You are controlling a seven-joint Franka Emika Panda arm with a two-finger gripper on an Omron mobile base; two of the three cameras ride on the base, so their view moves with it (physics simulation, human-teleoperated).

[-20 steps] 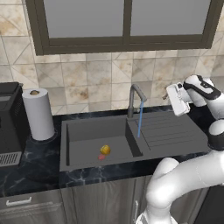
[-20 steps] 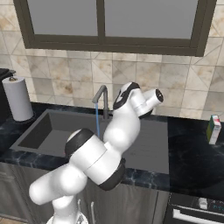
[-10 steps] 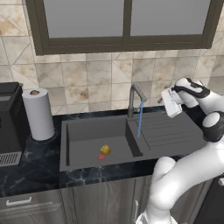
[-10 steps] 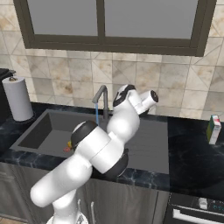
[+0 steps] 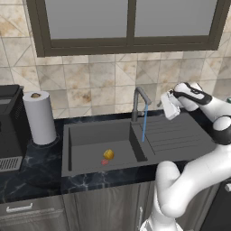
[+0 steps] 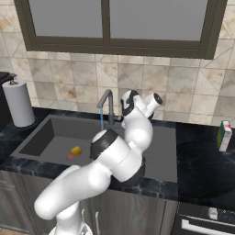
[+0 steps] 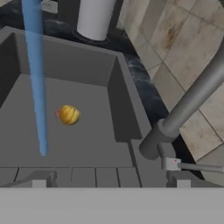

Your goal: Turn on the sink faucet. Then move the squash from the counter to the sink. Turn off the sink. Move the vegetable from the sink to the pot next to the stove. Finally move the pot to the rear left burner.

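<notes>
Small roundish yellow squash (image 5: 108, 154) resting on floor of dark grey rectangular sink basin (image 5: 81, 135), just beside the red drain mark (image 5: 104, 161). Same squash visible in hand view (image 7: 69, 114), apart from the blue water stream (image 7: 36, 78) falling from the slim grey metal faucet (image 5: 139, 103). Water running; shut-off step judged still pending.

Handling, as a judgement: light, firm, rounded, likely wet and therefore slippery; prone to rolling on the flat basin floor. Best taken across its widest part, from above, fingers set on opposite sides. Faucet lever (image 7: 192, 166) thin and stiff, at the base of the stem; likely needs a sideways push rather than a grip.

Two-finger gripper (image 5: 167, 104) raised over the ribbed drainboard wing (image 5: 176, 133), near the faucet stem. Fingers spread fully apart, nothing between them, nothing touched. Fingertips (image 7: 38, 178) low in the hand view, aimed toward basin and faucet base.
</notes>
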